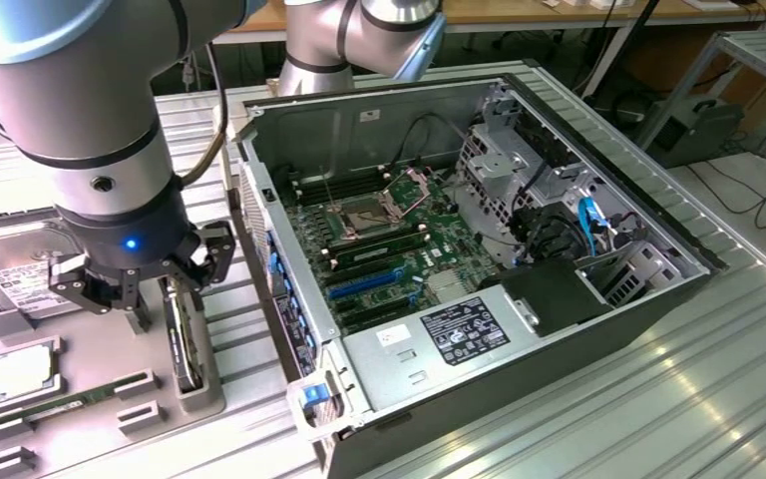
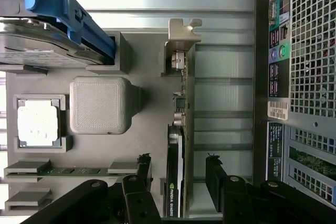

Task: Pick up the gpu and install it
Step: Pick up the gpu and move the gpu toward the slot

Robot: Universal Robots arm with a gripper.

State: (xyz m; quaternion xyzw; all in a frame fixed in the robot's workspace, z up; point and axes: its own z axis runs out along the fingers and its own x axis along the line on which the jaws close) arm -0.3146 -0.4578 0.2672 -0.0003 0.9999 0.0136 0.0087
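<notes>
1. the gripper (image 1: 155, 297) is seen at the lower left of the exterior view, with its jaws spread wide and nothing held. one finger stands on each side of the gpu (image 1: 187, 344).
2. the gpu is stood on its long edge in a slot of the grey parts tray (image 1: 104, 369), at the exterior view's lower left, just beside the open computer case (image 1: 649, 299). in the wrist view its silver bracket (image 2: 184, 31) is at the end far from the fingers (image 2: 143, 163).
3. the step in hand is judged to be the grasp. the card is best kept centred between the jaws. the flat faces should be clamped evenly, away from the bracket and clear of the fan side. the card should then be lifted straight out of its slot so that it is not levered against the tray walls.
4. whether either finger already touches the card cannot be told. the card's lower edge is hidden in the tray slot, and its near end is covered by the gripper body in the wrist view. the blue expansion slots (image 1: 363, 284) are seen in the case, but the intended one cannot be made out.
</notes>
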